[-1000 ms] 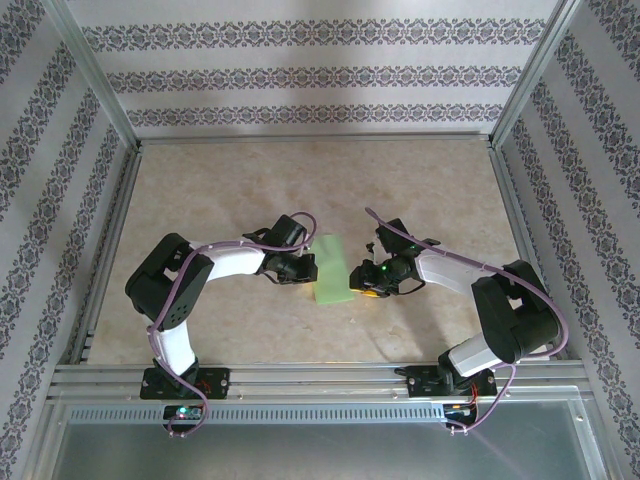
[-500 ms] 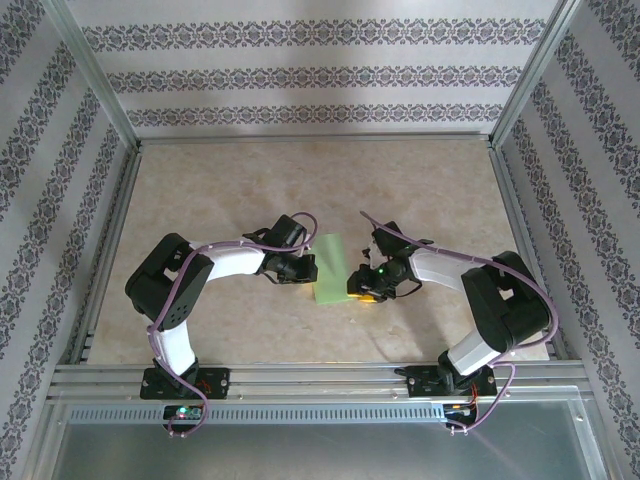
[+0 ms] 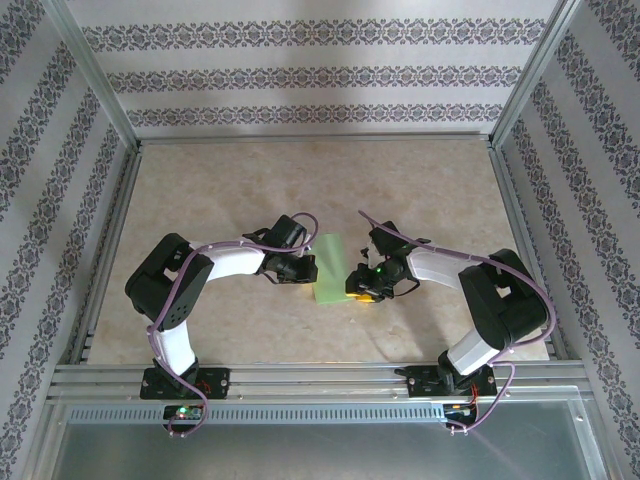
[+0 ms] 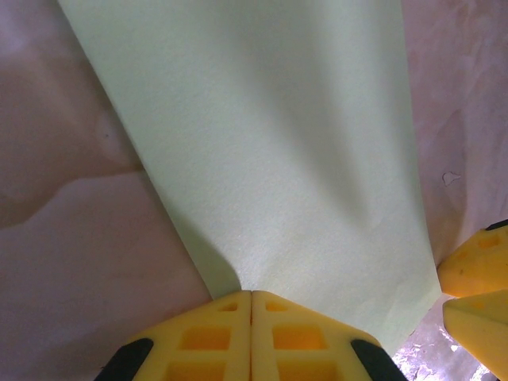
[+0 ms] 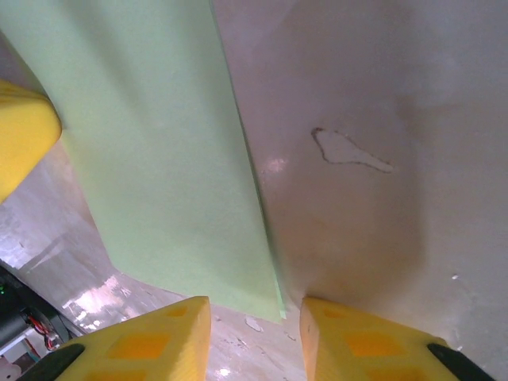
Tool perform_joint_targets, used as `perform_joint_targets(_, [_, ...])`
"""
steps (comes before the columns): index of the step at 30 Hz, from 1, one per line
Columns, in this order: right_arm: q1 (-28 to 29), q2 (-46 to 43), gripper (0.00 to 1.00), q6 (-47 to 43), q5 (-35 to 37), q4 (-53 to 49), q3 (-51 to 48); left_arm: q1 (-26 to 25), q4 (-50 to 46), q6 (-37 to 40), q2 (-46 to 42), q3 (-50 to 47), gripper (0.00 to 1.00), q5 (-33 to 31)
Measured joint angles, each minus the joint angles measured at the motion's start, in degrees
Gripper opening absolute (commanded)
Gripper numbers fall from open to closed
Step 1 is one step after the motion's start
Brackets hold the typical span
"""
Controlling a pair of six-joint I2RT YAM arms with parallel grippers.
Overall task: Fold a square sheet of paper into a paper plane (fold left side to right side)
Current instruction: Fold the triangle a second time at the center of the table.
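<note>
On the table [image 3: 200, 200], at its middle, the overhead view lists one light-green sheet of paper [image 3: 332, 268], folded to a narrow strip, flat between the left gripper [image 3: 307, 271] and the right gripper [image 3: 357, 287]. The left wrist view adds the left gripper clenched, tips at the strip's edge. The right wrist view adds right jaws parted, the strip's corner just before their gap.

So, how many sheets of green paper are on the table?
1. The green paper lies in the middle of the table, between the left pincer and the right pincer. Another sheet beneath it would be hidden.
</note>
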Motion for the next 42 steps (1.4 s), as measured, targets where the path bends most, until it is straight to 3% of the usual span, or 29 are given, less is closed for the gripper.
perform_joint_targets(19, [0.7, 2.0, 0.36, 2.8, -2.6, 8.8, 0.2, 0.0, 0.2, 0.0, 0.0, -0.1, 0.07, 0.1])
perform_joint_targets(42, [-4.2, 9.5, 0.32, 4.4, -5.6, 18.3, 5.4, 0.0, 0.3, 0.0, 0.0, -0.1, 0.08, 0.1])
